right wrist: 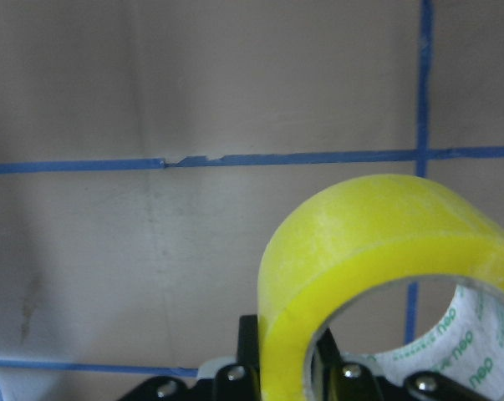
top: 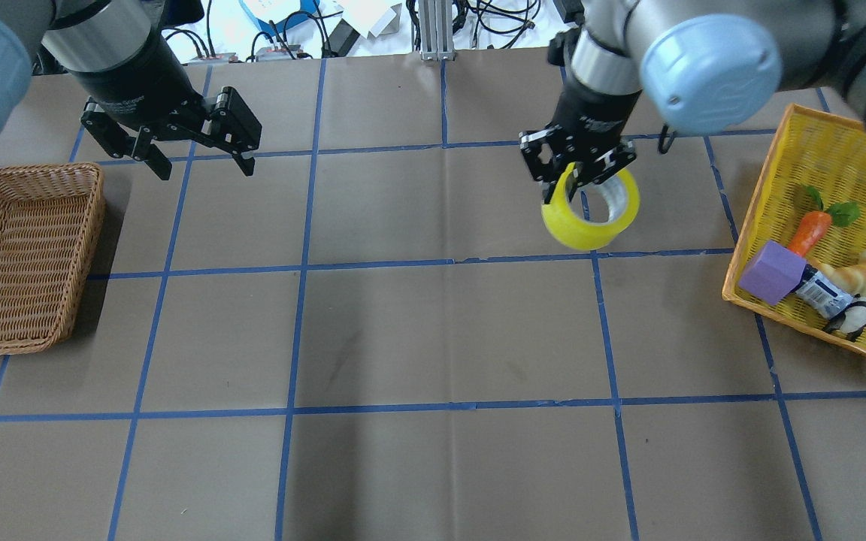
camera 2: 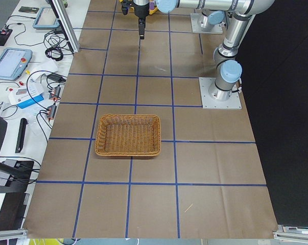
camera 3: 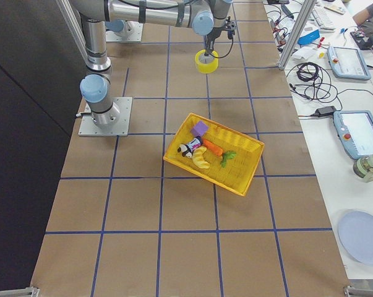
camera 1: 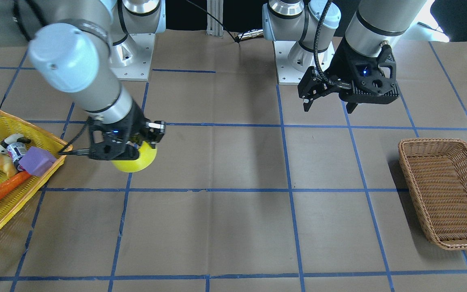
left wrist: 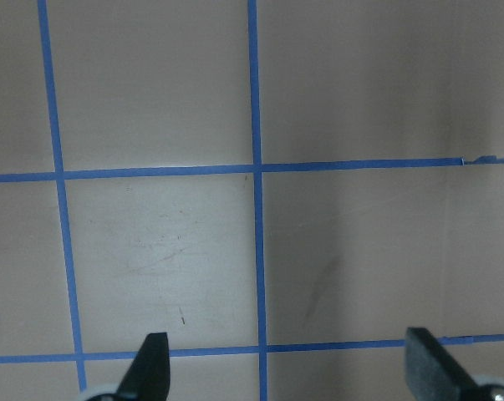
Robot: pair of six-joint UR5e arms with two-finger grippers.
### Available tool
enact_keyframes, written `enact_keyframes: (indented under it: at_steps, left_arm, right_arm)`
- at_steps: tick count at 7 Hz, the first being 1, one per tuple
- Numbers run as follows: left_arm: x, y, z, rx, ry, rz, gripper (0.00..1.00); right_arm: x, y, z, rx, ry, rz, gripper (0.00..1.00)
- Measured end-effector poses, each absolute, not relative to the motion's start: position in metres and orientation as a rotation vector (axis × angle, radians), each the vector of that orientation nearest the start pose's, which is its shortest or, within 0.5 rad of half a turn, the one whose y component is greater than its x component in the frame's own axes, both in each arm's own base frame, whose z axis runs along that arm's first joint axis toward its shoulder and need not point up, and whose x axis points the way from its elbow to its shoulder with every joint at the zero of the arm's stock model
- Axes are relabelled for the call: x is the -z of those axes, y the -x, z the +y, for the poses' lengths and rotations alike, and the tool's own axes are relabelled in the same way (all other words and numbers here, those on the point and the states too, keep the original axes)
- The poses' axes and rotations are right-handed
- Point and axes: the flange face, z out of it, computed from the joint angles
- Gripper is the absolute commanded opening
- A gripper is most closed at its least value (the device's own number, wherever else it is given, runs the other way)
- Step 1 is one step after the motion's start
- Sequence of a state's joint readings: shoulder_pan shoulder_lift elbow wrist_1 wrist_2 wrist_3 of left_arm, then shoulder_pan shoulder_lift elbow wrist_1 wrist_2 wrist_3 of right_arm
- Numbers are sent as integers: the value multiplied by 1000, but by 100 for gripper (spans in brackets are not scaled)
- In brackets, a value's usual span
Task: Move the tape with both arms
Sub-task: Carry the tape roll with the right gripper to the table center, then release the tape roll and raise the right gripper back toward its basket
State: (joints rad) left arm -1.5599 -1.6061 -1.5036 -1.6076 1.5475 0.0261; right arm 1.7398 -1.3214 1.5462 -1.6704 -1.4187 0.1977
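Note:
The yellow tape roll (top: pixel 576 233) hangs tilted from my right gripper (top: pixel 572 188), which is shut on its wall, one finger inside the core and one outside. It is held over the table at the right of the overhead view. In the front view the tape (camera 1: pixel 136 160) sits under that gripper (camera 1: pixel 148 140). The right wrist view shows the tape (right wrist: pixel 360 242) close up, clamped at its lower edge. My left gripper (top: pixel 204 171) is open and empty, far left, above the table; it also shows in the front view (camera 1: pixel 328 107) and the left wrist view (left wrist: pixel 289 359).
A brown wicker basket (top: pixel 95 225) stands at the table's left end, below the left gripper. A yellow basket (top: pixel 741 240) at the right end holds a purple block (top: pixel 771 272), a carrot, a croissant and a small bottle. Blue tape lines grid the brown table.

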Motion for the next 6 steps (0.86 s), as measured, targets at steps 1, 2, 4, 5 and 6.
enact_keyframes:
  at_steps: [1,2,4,5,6]
  left_arm:
    - [-500,130,-508,-8,-24,3165,100]
    - [-500,130,-508,-7,-24,3165,100]
    - [-500,130,-508,-7,-24,3165,100]
    - [-500,130,-508,-7,-24,3165,100]
    - [-500,130,-508,-6,-23,3165,100]
  right_arm:
    - [-350,-293,-526,-249,-97,2977,8]
    - [-319,-344,-512,-278,-160,2935,45]
    - [-274,-412,-492,-283,-267,2906,100]
    - [-276,-420,-496,-219,-292,2896,100]
    - [-292,-410,-511,-109,-232,2904,100]
